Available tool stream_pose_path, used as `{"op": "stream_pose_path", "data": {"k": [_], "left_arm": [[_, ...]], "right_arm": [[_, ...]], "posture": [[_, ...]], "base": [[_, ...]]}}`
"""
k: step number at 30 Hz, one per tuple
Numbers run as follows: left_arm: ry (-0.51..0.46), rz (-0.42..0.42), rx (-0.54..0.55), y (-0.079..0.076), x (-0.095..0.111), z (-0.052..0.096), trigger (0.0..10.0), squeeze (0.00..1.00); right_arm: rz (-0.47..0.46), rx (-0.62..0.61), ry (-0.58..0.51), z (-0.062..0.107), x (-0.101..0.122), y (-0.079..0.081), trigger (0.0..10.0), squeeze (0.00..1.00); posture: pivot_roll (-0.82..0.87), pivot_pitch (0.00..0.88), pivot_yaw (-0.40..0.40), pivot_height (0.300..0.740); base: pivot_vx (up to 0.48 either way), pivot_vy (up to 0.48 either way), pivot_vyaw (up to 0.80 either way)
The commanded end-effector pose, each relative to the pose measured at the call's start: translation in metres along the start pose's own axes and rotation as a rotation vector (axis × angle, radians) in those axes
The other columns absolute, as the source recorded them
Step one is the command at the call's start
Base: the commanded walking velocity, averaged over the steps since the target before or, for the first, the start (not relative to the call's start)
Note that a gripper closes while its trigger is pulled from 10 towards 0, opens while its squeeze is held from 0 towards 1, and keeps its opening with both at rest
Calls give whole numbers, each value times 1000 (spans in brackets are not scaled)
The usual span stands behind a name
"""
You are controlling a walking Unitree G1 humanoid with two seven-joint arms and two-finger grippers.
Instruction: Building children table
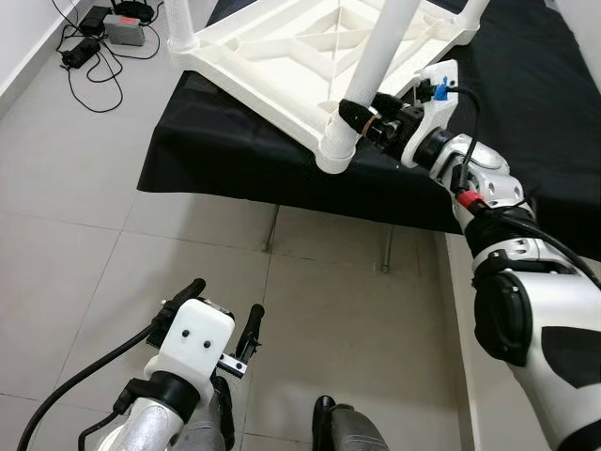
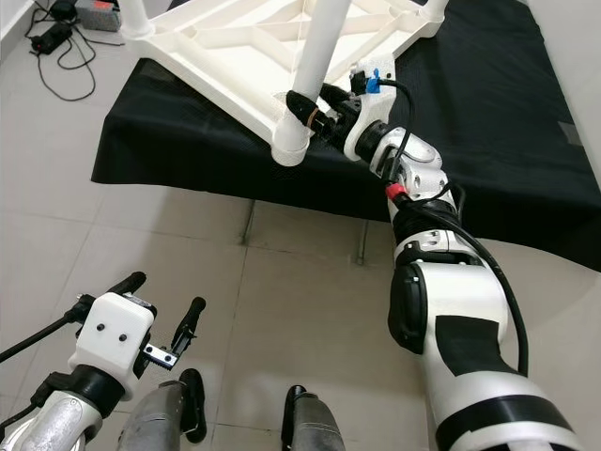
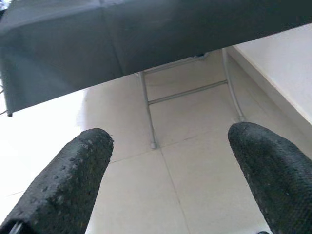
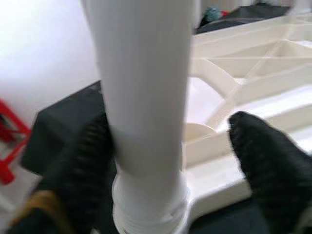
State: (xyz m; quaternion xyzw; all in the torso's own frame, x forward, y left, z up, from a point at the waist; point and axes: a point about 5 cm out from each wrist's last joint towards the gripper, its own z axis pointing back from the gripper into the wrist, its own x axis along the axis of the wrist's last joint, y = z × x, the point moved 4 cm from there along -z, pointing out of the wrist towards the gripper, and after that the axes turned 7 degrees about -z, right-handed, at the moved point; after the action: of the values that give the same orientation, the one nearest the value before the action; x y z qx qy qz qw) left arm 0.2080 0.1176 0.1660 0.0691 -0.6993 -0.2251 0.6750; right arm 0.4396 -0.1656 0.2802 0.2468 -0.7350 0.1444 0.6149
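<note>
The right gripper (image 1: 357, 115) is open around the white table leg (image 1: 380, 56) near its socket, at one o'clock of the head view. The upturned white tabletop (image 1: 282, 56) lies on a black-covered bench (image 1: 216, 169). At seven o'clock, the left gripper (image 1: 225, 315) hangs spread wide above the tiled floor (image 1: 94, 263).

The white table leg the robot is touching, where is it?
The white table leg stands in the near corner socket of the upside-down white table on the black-covered bench, ahead and to the right, with the right hand around its base.
</note>
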Motion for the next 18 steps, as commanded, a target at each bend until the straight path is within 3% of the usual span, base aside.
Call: {"op": "stream_pose_path", "data": {"k": [1, 5, 6, 9, 10, 12, 14, 15, 17, 18], "left_arm": [[38, 13, -8, -2, -10, -1, 10000, 0], [39, 12, -11, -2, -11, -1, 10000, 0], [40, 12, -13, -2, -11, -2, 10000, 0], [41, 12, -13, -1, -12, -3, 10000, 0], [41, 12, -13, -2, -13, -4, 10000, 0], [41, 12, -13, -2, -13, -4, 10000, 0], [41, 13, -12, -2, -14, -6, 10000, 0], [41, 13, -12, -2, -14, -6, 10000, 0], [39, 15, -11, -3, -13, -7, 10000, 0], [39, 15, -11, -3, -13, -7, 10000, 0]], "right_arm": [[-37, -47, -29, 21, -5, -14, 10000, 1000], [-46, -39, -31, 27, -10, -10, 10000, 1000], [-52, -46, -25, 30, -20, 0, 10000, 1000], [-60, -65, -25, 32, -29, 9, 10000, 1000], [-62, -104, -35, 28, -39, 25, 10000, 1000], [-62, -104, -35, 28, -39, 25, 10000, 1000], [-84, -158, -64, 15, -49, 53, 10000, 1000], [-84, -158, -64, 15, -49, 53, 10000, 1000], [-104, -117, -104, -5, -43, 84, 10000, 1000], [-104, -117, -104, -5, -43, 84, 10000, 1000]], "posture": [[30, 271, -107, 740], [23, 267, -108, 740], [20, 263, -108, 740], [14, 257, -108, 740], [12, 252, -106, 740], [12, 252, -106, 740], [15, 251, -105, 740], [15, 251, -105, 740], [17, 255, -111, 740], [17, 255, -111, 740]], "base": [[0, 0, 0], [0, 0, 0], [0, 0, 0], [0, 0, 0], [0, 0, 0], [0, 0, 0], [0, 0, 0], [0, 0, 0], [0, 0, 0], [0, 0, 0]]}}
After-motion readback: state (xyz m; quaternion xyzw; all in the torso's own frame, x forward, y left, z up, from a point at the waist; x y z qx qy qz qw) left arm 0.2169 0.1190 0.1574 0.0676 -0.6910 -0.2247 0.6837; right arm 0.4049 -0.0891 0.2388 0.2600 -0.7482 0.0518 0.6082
